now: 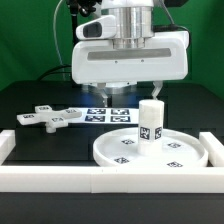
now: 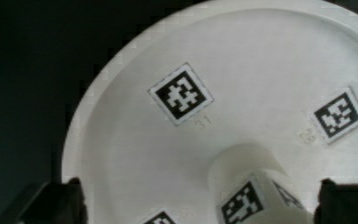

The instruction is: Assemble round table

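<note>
The large rimmed round disc lies flat on the black table at the exterior view's right front. It fills most of the wrist view. The short cylindrical post stands upright on the disc. In the wrist view the post shows between my two fingers. The flat cross-shaped piece lies on the table at the exterior view's left. My gripper hangs open just above and behind the post's top. It holds nothing.
The marker board lies flat behind the disc, under the gripper. The white rectangular border wall runs along the front, with sides at the exterior view's left and right. A green wall stands behind the table.
</note>
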Controlling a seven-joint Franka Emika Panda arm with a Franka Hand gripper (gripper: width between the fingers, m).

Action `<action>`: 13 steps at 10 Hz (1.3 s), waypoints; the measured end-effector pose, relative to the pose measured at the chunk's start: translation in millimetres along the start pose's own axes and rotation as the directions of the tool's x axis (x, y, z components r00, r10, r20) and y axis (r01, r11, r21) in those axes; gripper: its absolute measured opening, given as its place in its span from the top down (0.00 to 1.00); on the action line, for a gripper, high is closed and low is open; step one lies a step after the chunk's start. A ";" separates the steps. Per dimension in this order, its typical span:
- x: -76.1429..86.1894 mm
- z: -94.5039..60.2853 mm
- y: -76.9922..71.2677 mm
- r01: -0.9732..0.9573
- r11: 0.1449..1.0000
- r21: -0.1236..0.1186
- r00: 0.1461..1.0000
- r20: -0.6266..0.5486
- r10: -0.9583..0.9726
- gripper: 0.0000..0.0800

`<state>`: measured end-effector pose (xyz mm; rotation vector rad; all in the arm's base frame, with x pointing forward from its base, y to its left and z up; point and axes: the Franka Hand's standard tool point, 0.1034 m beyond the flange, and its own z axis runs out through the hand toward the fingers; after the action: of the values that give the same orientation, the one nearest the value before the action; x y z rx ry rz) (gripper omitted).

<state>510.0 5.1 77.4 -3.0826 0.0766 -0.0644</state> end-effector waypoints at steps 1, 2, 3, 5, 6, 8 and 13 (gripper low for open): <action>-9.0 -0.9 18.2 -0.001 1.000 -0.009 1.000 0.007 0.001 0.19; -20.4 -1.9 47.0 -0.044 0.999 -0.022 0.999 0.017 0.044 0.19; -26.3 -1.6 65.5 -0.032 0.999 -0.029 0.999 0.023 0.032 0.19; -27.5 -1.4 71.6 -0.018 0.999 -0.029 1.000 0.025 0.019 0.19; -27.5 -1.2 70.3 -0.011 1.000 -0.029 1.000 0.025 0.012 0.19; -27.8 -1.0 72.0 -0.008 1.000 -0.030 1.000 0.026 0.009 0.19; -42.0 -3.1 137.0 0.012 0.998 -0.064 1.000 0.011 -0.011 0.19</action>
<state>461.3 -129.5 70.8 -3.1470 0.0618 -0.0472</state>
